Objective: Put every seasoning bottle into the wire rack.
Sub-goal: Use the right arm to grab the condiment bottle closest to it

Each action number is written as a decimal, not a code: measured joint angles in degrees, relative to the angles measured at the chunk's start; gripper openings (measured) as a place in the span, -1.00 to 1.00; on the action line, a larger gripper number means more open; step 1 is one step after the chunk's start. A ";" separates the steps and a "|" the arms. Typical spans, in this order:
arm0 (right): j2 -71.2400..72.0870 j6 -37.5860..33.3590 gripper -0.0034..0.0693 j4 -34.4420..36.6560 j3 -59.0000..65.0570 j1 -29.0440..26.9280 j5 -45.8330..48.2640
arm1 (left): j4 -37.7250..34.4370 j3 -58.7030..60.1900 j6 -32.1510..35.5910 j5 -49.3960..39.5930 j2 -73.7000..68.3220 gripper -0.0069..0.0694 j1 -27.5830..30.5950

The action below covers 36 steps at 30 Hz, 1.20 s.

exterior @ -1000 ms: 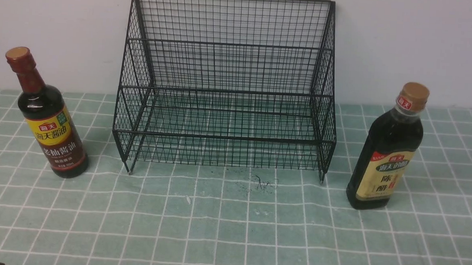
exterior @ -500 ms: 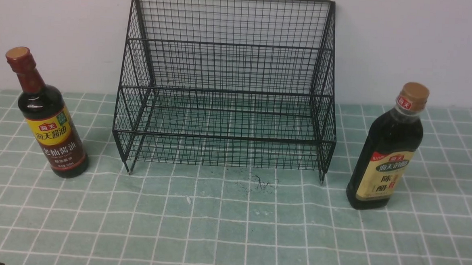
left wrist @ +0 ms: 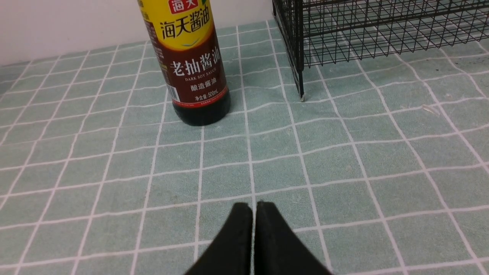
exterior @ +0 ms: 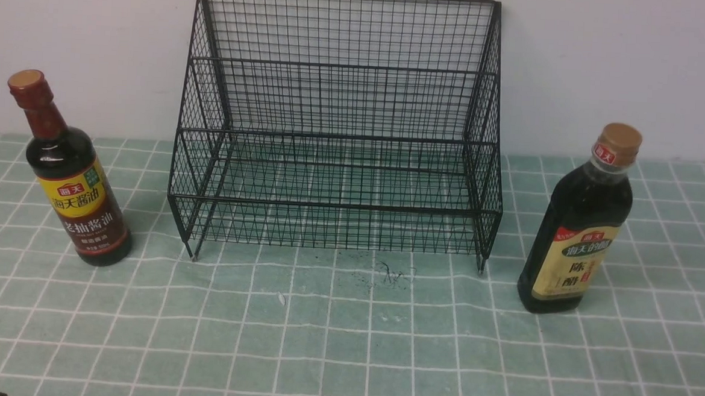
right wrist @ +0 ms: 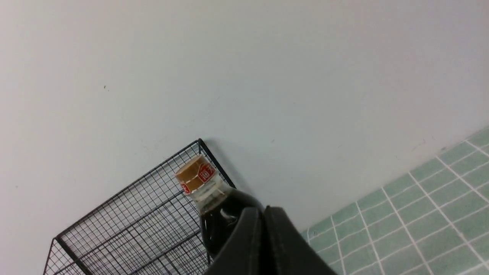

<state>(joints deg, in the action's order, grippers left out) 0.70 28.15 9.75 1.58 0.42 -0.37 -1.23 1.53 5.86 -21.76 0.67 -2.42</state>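
The black wire rack (exterior: 337, 137) stands against the wall at the middle of the table, both tiers bare. A round seasoning bottle with a dark-red neck and yellow-and-maroon label (exterior: 75, 192) stands upright left of it. A flatter, tan-capped seasoning bottle with a cream-and-green label (exterior: 580, 234) stands upright to the right. Neither gripper shows in the front view. In the left wrist view my left gripper (left wrist: 254, 206) is shut, empty, over the cloth short of the round bottle (left wrist: 189, 65) and the rack's leg (left wrist: 300, 82). My right gripper (right wrist: 263, 209) is shut, empty, with the tan-capped bottle (right wrist: 208, 191) behind it.
A green checked cloth (exterior: 345, 342) covers the table up to a white wall (exterior: 607, 66). Dark scribble marks (exterior: 393, 275) and a small white scrap (exterior: 282, 299) lie on the cloth in front of the rack.
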 joint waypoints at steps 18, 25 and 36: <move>-34.19 -15.82 -0.94 -9.07 -45.28 0.10 41.60 | 0.00 0.00 0.00 0.00 0.00 -0.83 0.00; -59.05 -28.15 -0.73 -2.79 -64.28 0.10 54.73 | 0.00 0.00 0.00 0.00 0.00 -0.83 0.00; -76.48 -35.43 0.31 -2.05 -74.86 10.40 53.59 | 0.00 0.00 0.00 0.00 0.00 -0.83 0.00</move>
<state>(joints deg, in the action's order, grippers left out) -75.78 -7.28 7.71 -73.29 10.82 53.22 -1.23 1.53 5.86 -21.76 0.67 -2.42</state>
